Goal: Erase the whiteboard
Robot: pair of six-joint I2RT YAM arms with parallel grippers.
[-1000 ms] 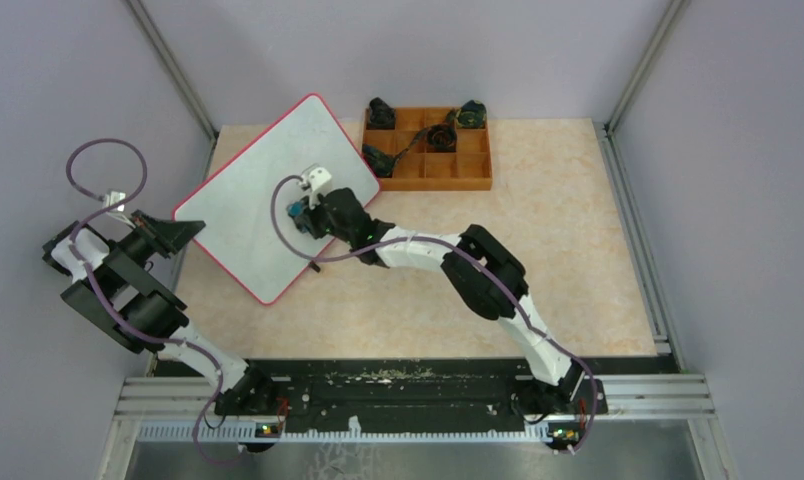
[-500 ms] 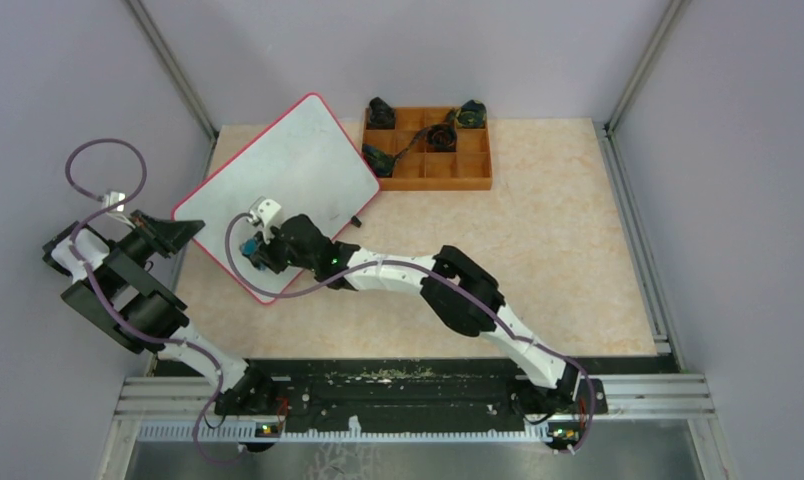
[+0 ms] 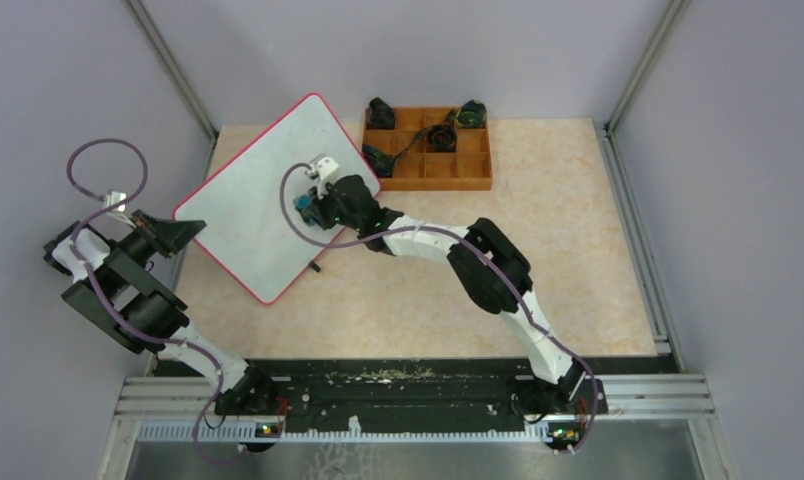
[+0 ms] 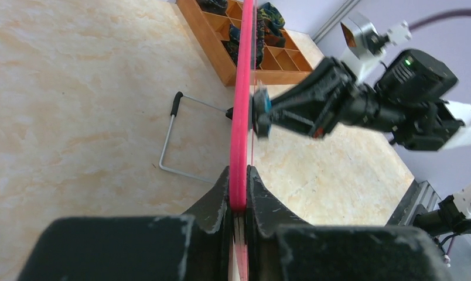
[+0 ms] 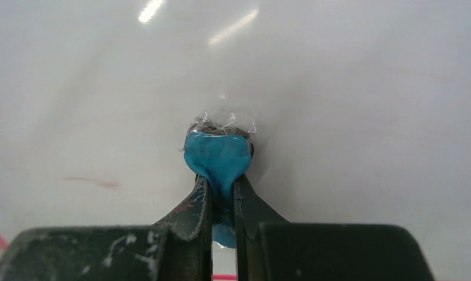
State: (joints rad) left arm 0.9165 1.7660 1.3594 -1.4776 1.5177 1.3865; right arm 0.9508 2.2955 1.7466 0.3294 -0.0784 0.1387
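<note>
Though mostly white, whiteboard (image 3: 243, 215) seemingly red-smudged.

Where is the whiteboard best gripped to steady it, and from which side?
Pinch the whiteboard by its red rim at the left corner, edge-on from the left, as the left gripper does: it is a thin sheet propped on a wire stand, so only the edge fits between fingers.

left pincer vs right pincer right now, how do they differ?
The left pincer clamps the whiteboard by its red rim, while the right pincer clamps a blue eraser. The left pincer sits at the board's edge with a finger on each face, whereas the right pincer is over the white face with the eraser tip against it. What they share is that both are shut and both have black fingers.
</note>
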